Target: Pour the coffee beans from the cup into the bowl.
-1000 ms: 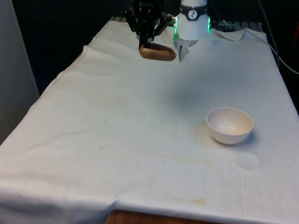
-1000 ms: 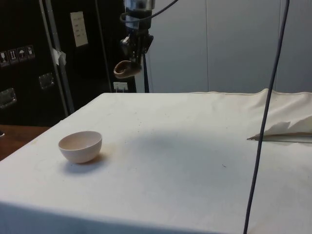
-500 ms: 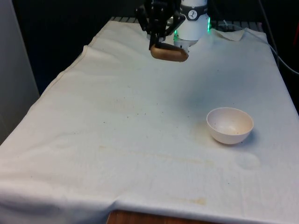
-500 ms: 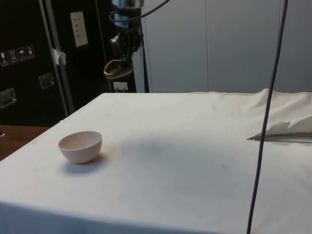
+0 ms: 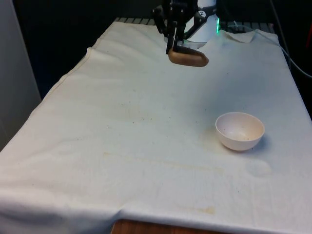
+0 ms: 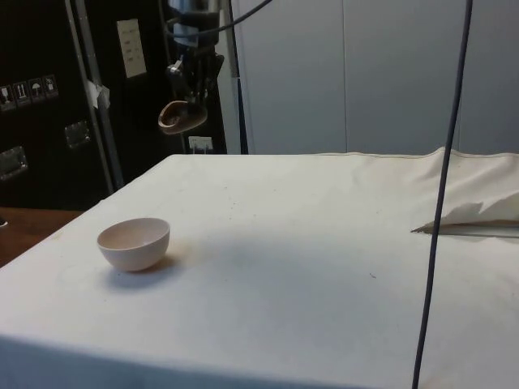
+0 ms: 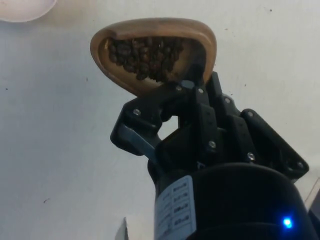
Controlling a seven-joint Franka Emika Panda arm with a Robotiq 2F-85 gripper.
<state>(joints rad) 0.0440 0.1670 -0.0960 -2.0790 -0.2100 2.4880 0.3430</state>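
The claw (image 5: 176,43) is clamped on the rim of a brown wooden cup (image 5: 188,57), carrying it in the air well above the white-clothed surface (image 5: 146,126). In the wrist view the cup (image 7: 150,47) is partly filled with dark coffee beans (image 7: 145,57), and it is held close to level. Compared with a second ago, the claw and cup have travelled toward the front view's right, from above the far middle of the cloth to a spot nearer the bowl's side; in the side view the cup (image 6: 182,116) now hangs further toward the bowl's end of the surface. The white bowl (image 5: 240,130) sits where it was, near the front view's right edge, holding no beans, well apart from the cup.
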